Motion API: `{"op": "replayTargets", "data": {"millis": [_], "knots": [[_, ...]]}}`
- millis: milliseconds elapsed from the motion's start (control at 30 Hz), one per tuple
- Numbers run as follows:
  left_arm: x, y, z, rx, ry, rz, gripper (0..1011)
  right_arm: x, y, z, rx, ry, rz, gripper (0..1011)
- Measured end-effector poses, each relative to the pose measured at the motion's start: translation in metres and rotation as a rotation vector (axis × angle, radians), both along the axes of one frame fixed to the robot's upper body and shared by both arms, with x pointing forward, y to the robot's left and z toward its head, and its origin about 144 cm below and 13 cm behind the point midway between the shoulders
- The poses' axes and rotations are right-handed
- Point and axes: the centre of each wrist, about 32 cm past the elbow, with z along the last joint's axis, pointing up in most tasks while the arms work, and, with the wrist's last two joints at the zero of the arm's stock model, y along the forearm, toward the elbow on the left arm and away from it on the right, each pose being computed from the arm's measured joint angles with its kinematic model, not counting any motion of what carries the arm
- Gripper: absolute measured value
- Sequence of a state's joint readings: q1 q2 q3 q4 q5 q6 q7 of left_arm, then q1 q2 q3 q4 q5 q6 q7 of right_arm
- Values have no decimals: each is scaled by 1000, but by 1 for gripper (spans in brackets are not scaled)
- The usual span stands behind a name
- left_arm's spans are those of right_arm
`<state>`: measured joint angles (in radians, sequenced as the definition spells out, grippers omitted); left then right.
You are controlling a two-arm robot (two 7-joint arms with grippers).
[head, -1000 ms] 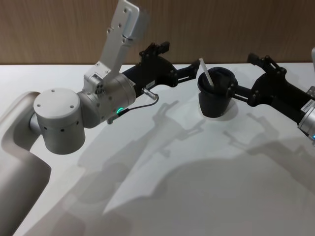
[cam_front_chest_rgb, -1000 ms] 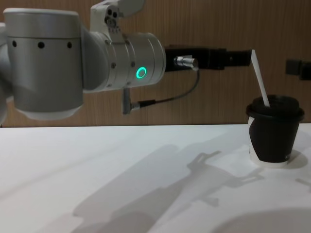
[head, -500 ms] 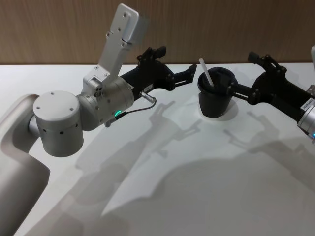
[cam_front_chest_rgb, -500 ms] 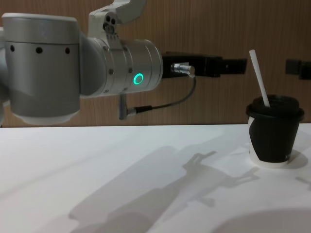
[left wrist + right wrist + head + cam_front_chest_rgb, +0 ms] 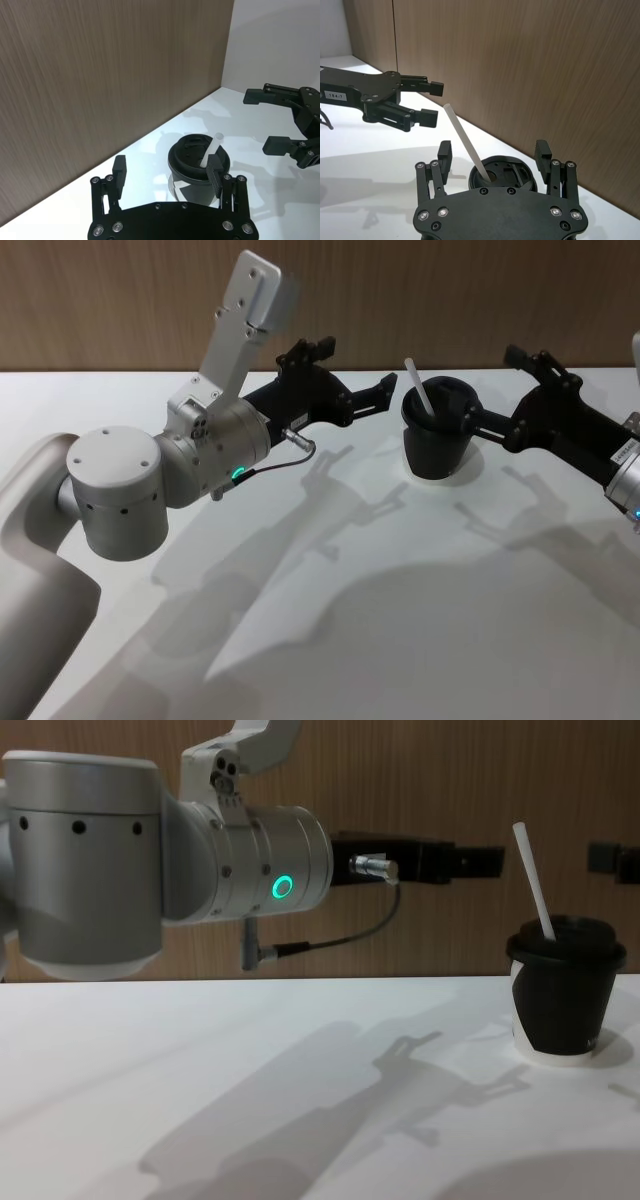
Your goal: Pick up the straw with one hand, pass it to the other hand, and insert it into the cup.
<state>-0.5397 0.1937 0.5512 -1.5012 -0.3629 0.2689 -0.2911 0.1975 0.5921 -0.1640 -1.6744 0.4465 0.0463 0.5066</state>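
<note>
The black cup (image 5: 438,443) stands on the white table (image 5: 400,600) at the far middle. The white straw (image 5: 417,386) is stuck through its domed lid and leans toward my left side. My left gripper (image 5: 356,366) hovers open just to the left of the cup, clear of the straw. On the cup's right, my right gripper (image 5: 492,388) is open too and holds nothing. From the left wrist, the cup (image 5: 192,162) and straw (image 5: 210,151) lie beyond the open left gripper (image 5: 167,170). From the chest, the straw (image 5: 533,885) rises out of the cup (image 5: 565,995).
A brown wood-panel wall (image 5: 450,300) runs along the table's far edge, close behind the cup. The silver left arm (image 5: 215,435) with its green ring light and black cable (image 5: 340,935) reaches across the left half of the table.
My left gripper has drawn back slightly to the left. The straw stays standing in the cup. My right gripper has not moved.
</note>
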Motion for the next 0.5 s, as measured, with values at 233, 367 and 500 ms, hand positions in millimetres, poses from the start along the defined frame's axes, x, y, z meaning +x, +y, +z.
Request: {"op": "replayTargets", "data": {"millis": [233, 367, 500], "knots": [[0, 0, 0, 1, 1, 1, 1003, 0, 0, 0, 0, 0, 0, 1001], [0, 0, -1, 2, 2, 1, 1003, 0, 0, 0, 0, 1, 0, 1001], [0, 0, -1, 2, 2, 1, 1003, 0, 0, 0, 0, 1, 0, 1001]]}}
